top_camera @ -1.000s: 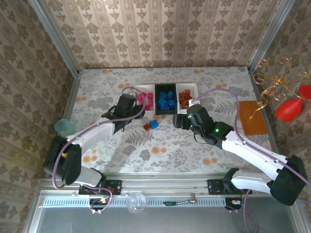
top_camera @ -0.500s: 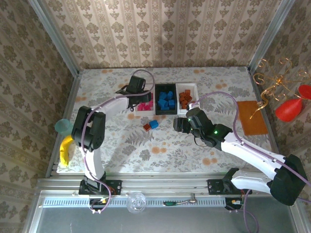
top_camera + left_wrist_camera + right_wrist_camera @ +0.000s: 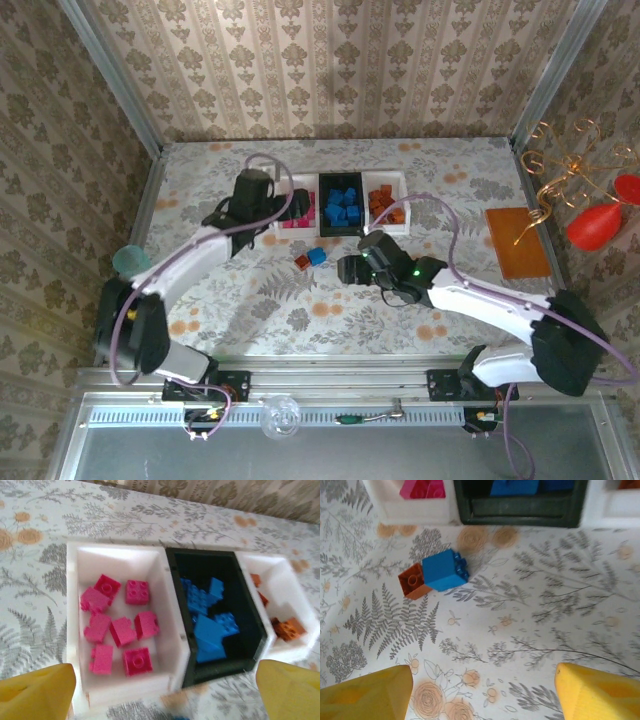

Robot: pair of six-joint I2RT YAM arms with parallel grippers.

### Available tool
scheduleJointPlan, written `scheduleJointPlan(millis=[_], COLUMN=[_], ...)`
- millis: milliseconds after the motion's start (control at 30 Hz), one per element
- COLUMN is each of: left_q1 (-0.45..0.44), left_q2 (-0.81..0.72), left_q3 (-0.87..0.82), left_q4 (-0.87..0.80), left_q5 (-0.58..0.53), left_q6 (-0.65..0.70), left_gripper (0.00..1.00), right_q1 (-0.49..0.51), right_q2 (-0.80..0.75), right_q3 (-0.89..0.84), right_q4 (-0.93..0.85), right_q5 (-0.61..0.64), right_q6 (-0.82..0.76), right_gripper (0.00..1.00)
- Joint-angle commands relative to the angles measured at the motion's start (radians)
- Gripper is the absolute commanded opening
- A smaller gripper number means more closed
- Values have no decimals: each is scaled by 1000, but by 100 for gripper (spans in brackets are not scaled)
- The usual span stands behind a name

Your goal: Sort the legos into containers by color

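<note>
Looking from above, you had two legos (image 3: pixel 315 257) touching just before the black tray (image 3: pixel 341 234); at the left wrist, your left gripper (image 3: pixel 165 692) gaped empty above the pink-filled tray (image 3: pixel 120 559) beside it; at the right wrist, your right gripper (image 3: pixel 480 695) gaped wide near those likely light, slick bricks, best pinched across flat sides.

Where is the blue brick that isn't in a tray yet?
In the top view, the loose blue brick sits on the table just in front of the black tray, touching an orange-brown brick on its left.
</note>
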Motion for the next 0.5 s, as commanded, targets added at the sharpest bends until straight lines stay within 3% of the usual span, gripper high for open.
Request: scheduleJointPlan(millis=[0, 200, 467], left_q1=[-29, -60, -82], left_q2=[-117, -375, -572], left_q3=[-159, -403, -550], left_q4=[51, 30, -46], left_q5=[6, -23, -63], left_q6=[-55, -117, -159], left_gripper=[100, 100, 100], right_q1=[9, 23, 22], right_q2=[99, 286, 483], right_q3=[55, 157, 330], right_q4=[113, 165, 92], right_q5=[-58, -43, 22], right_q6=[54, 73, 49], right_gripper=[76, 76, 73])
